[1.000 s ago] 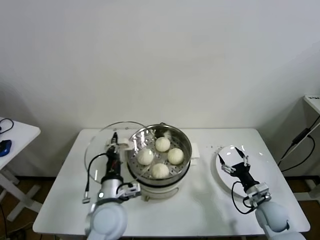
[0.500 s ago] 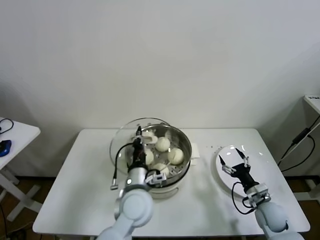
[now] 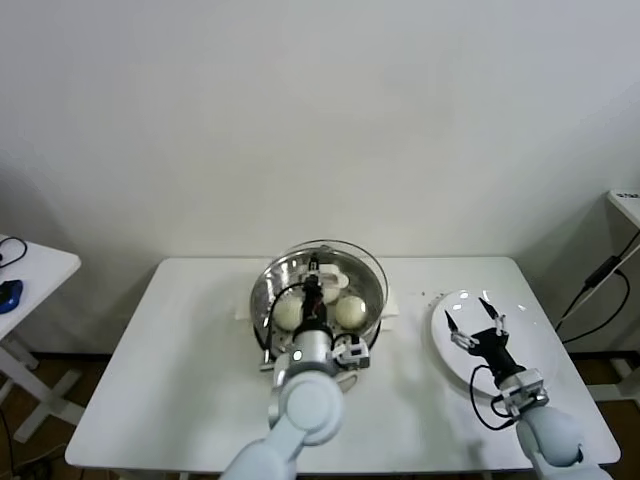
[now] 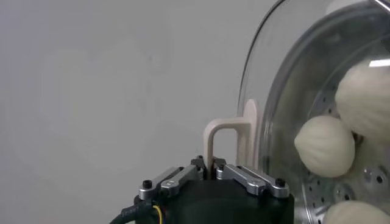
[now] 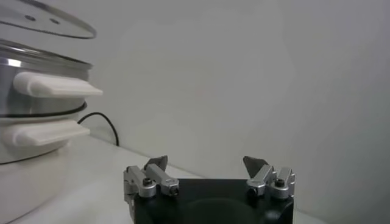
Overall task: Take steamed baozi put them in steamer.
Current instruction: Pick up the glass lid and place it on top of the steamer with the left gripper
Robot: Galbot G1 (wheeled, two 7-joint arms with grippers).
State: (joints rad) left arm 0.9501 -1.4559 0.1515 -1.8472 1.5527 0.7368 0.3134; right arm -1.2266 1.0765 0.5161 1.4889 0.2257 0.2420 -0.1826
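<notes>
Since the earlier frames the left hand (image 3: 317,283) has carried the glass lid (image 3: 322,262) from the left of the pot toward the middle of the frame, so the lid now hangs right over the steamer (image 3: 320,300). That hand is clamped tight on the lid's white handle (image 4: 226,141), which shows clearly in the left wrist view, with the glass dome curving away beside it. The steamer sits at the centre of the white table (image 3: 160,380), on its cream base. Inside it lie the buns (image 3: 350,310); two are plain in the head view, the others hidden behind the arm and lid, and through the glass the left wrist view shows more of them on the holed tray. The right hand (image 3: 478,326) rests low at the right of the frame, over the white plate (image 3: 452,310), its fingers spread wide and holding nothing. It is well apart from the steamer. The right wrist view shows the steamer's side handle and the lid's edge floating just above the pot rim.
</notes>
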